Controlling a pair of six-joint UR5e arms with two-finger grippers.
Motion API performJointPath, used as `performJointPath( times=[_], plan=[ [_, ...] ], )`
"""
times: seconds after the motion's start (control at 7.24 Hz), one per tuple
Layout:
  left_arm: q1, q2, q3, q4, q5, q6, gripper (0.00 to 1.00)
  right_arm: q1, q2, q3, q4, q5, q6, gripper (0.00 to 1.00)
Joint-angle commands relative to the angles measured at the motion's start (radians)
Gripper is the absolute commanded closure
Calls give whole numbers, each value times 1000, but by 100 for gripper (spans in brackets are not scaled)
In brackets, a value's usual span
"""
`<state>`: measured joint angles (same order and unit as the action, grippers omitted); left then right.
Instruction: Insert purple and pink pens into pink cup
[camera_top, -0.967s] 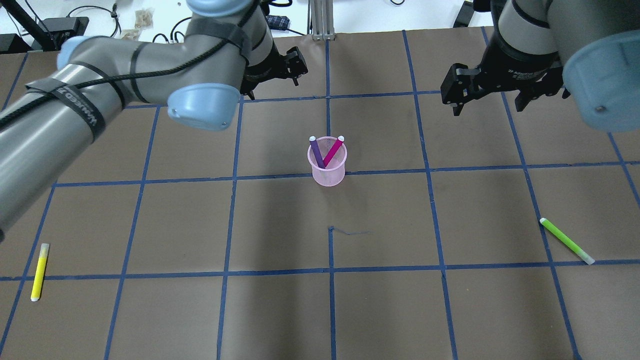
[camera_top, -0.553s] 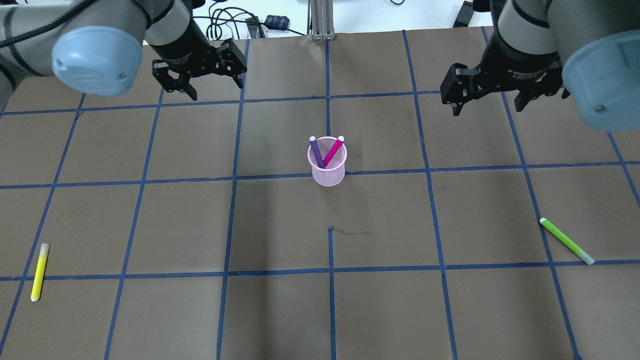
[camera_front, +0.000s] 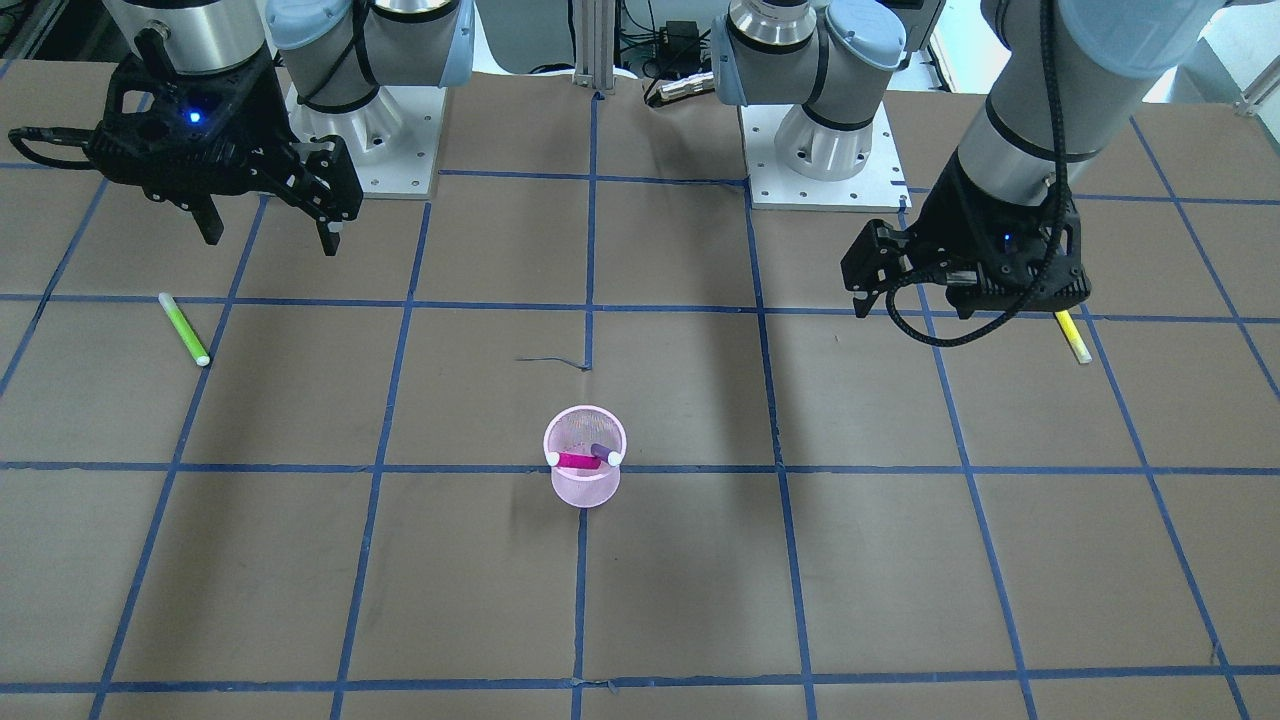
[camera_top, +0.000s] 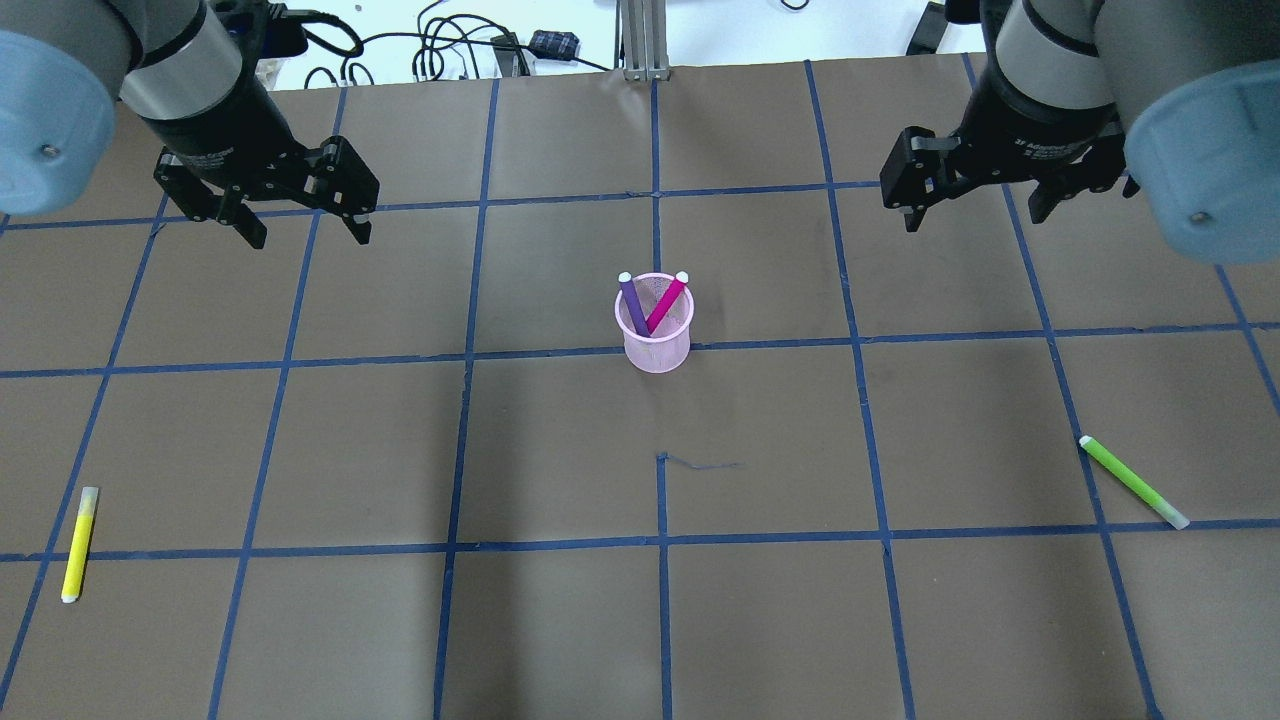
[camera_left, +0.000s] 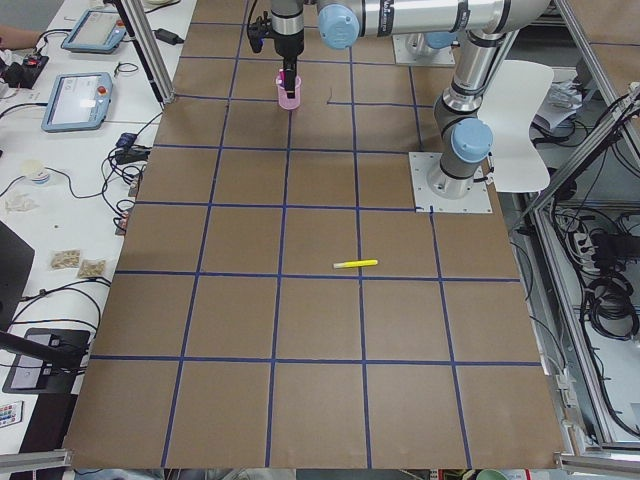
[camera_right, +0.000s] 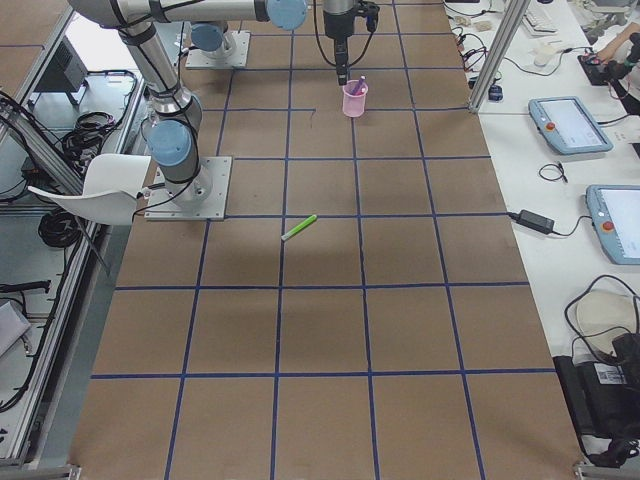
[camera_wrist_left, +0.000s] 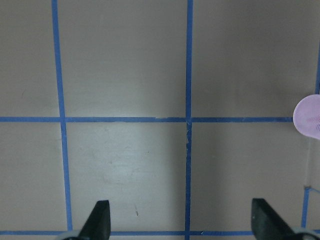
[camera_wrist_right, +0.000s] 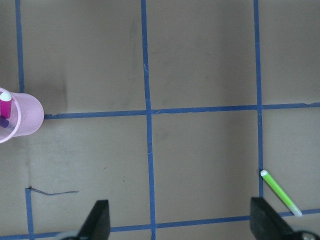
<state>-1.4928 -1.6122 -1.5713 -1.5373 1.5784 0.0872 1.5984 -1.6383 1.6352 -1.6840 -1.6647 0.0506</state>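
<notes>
Left pincer (camera_top: 308, 232) swinging further out from centre, now hanging at 10 o'clock of pink cup (camera_top: 655, 350), jaws wide, empty. Right pincer (camera_top: 975, 215) at 2 o'clock, wide, empty. Purple pen (camera_top: 632, 305) and pink pen (camera_top: 668, 303) leaning crossed inside cup, mid-desk (camera_top: 560, 450). Judging pens light, stiff, slick: gripping mid-barrel. Cup looking light, tipping easily.

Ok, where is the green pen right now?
In the overhead view the green pen lies flat on the right side of the table, well right of the pink cup and nearer the camera, its lower end at a blue tape line.
</notes>
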Motion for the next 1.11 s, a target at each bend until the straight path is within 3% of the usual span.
performJointPath(
  times=[0.0,0.97],
  plan=[
    [-3,46,-24,-9,-1,-1,0,0,0,0,0,-1,0,0],
    [0,28,-33,-3,3,6,0,0,2,0,0,-1,0,0]
  ],
)
